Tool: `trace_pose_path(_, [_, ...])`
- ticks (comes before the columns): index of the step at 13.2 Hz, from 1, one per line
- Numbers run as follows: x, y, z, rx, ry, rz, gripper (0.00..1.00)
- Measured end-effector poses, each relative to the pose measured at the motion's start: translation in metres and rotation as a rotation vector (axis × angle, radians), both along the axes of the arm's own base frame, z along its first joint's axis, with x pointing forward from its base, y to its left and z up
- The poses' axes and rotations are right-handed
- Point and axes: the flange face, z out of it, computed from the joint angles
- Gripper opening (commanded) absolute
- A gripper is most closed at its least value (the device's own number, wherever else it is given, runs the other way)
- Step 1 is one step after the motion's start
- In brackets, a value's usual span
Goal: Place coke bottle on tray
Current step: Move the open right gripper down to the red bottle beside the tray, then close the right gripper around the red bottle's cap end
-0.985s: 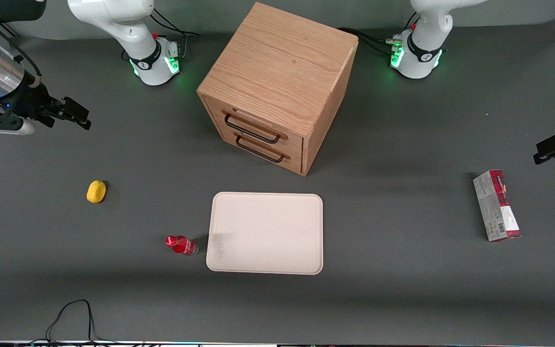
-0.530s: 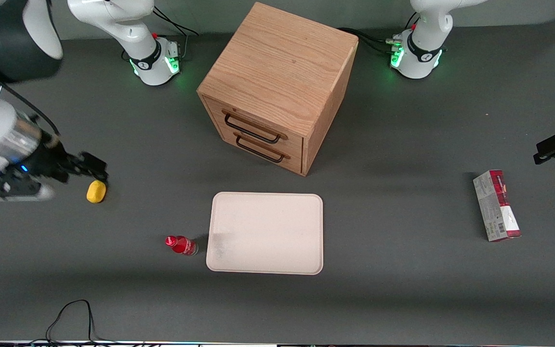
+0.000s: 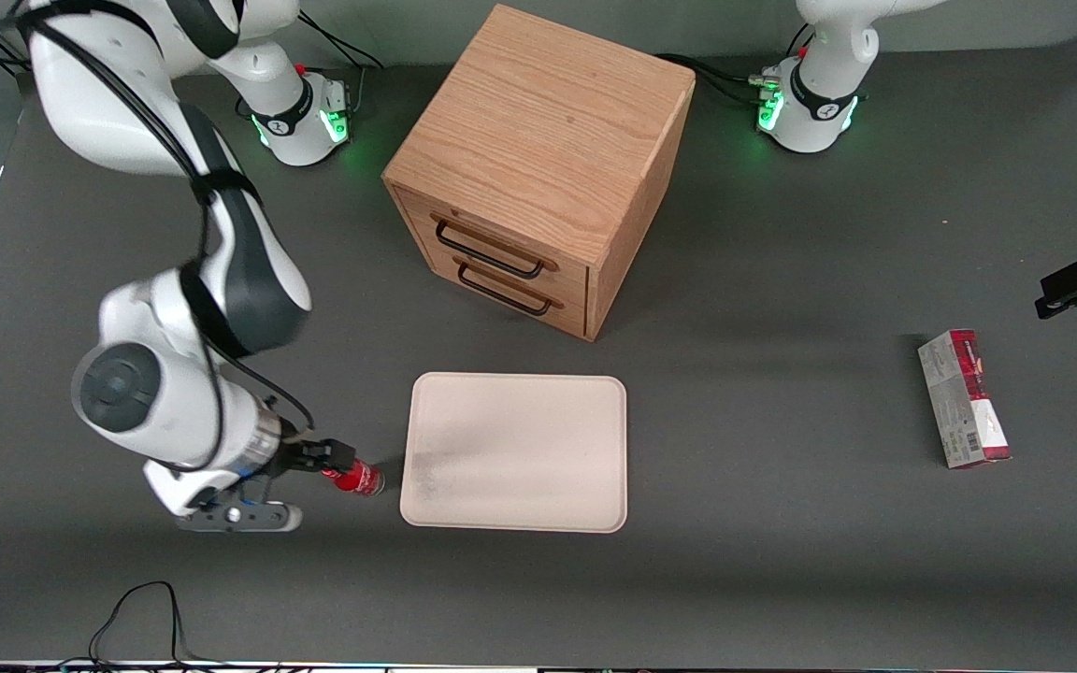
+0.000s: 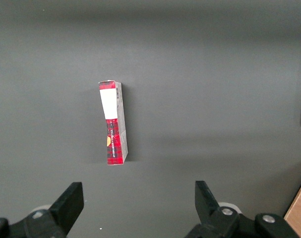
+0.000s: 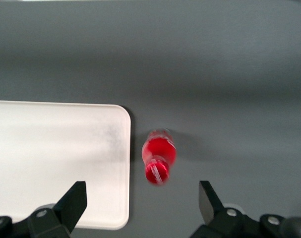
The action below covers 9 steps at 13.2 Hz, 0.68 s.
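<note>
The coke bottle (image 3: 359, 478), tiny and red with a red cap, stands on the grey table just beside the short edge of the tray (image 3: 515, 453), toward the working arm's end. The tray is flat, cream-white and bare. My right gripper (image 3: 326, 457) hangs above the bottle's cap, open and holding nothing. In the right wrist view the bottle (image 5: 159, 157) shows from above, apart from the gripper (image 5: 142, 201) and its two spread fingers. The tray's rounded corner (image 5: 115, 119) lies beside the bottle.
A wooden drawer cabinet (image 3: 538, 168) with two shut drawers stands farther from the front camera than the tray. A red-and-grey carton (image 3: 964, 397) lies toward the parked arm's end and also shows in the left wrist view (image 4: 113, 124). A black cable (image 3: 136, 612) lies at the table's front edge.
My right arm has swung in from the table's end toward the front camera, bringing the gripper over the bottle. The arm now hides the yellow lump. Bottle and tray have not moved.
</note>
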Motion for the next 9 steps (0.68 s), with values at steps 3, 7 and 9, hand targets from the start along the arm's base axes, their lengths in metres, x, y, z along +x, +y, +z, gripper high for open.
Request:
trace_pose_path(3, [0.006,-0.002,-0.049,0.000,0.024,-0.005,1.00])
trace_pose_path(7, [0.000,-0.002,-0.073,-0.012,0.063,-0.001,0.86])
trace_pose_path(9, [-0.003,-0.003,-0.081,-0.017,0.079,-0.001,0.47])
